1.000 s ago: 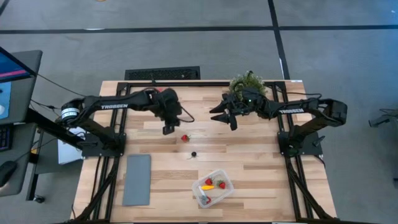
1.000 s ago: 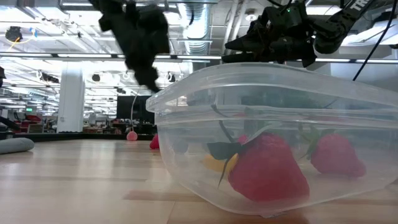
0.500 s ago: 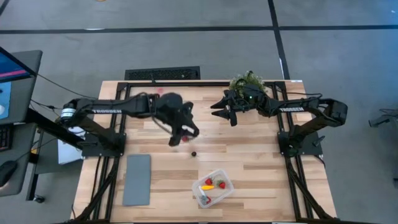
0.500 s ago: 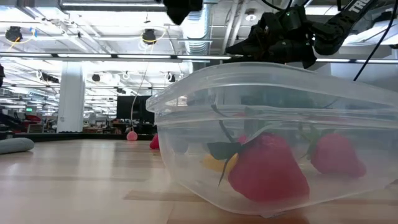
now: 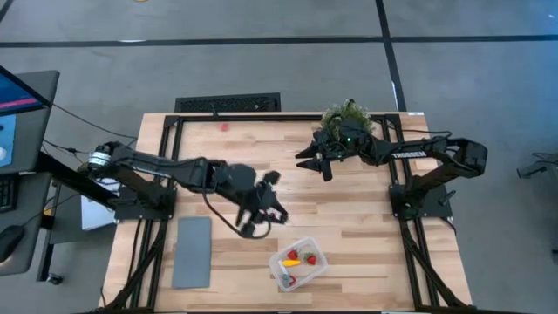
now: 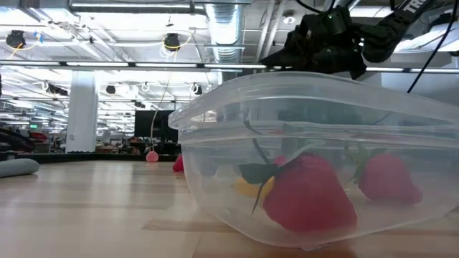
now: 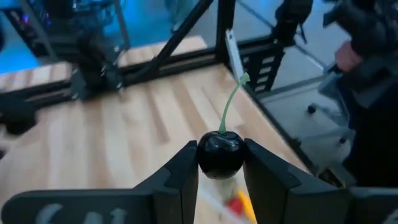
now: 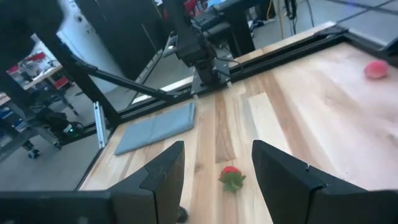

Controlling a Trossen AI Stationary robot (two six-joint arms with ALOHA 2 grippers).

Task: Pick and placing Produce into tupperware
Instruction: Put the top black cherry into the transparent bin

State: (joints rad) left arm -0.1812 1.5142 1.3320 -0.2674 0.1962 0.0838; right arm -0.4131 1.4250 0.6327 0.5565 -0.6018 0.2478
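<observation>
The tupperware (image 5: 298, 262) is a clear tub near the table's near edge; it fills the low view (image 6: 315, 165) and holds red strawberries (image 6: 312, 193) and a yellow piece (image 5: 288, 262). My left gripper (image 5: 266, 218) hangs just left of and beyond the tub, shut on a black cherry (image 7: 221, 154). Another red strawberry (image 8: 231, 176) lies on the table farther back. My right gripper (image 5: 307, 160) waits open in the air at the far right, beside the potted plant (image 5: 346, 115). My left gripper pinches the black cherry's round body (image 7: 221, 155) between its two fingers (image 7: 180, 174), one on each side. The green stem (image 7: 231, 102) sticks out free beyond the fingertips. The cherry is held above the table, with the tub's contents showing just below it.
A flat grey slab (image 5: 193, 251) lies near the table's near left corner. A pale pink spot (image 5: 225, 126) marks the far side. Black frame rails run along the table's far edge and both sides. Bare wood lies between the tub and the right rail.
My left gripper has swept from the far left part of the table toward the near edge and the right, past the loose strawberry, carrying the black cherry. The cherry was already held half a second ago and still sits between the fingers. My right arm has kept still.
</observation>
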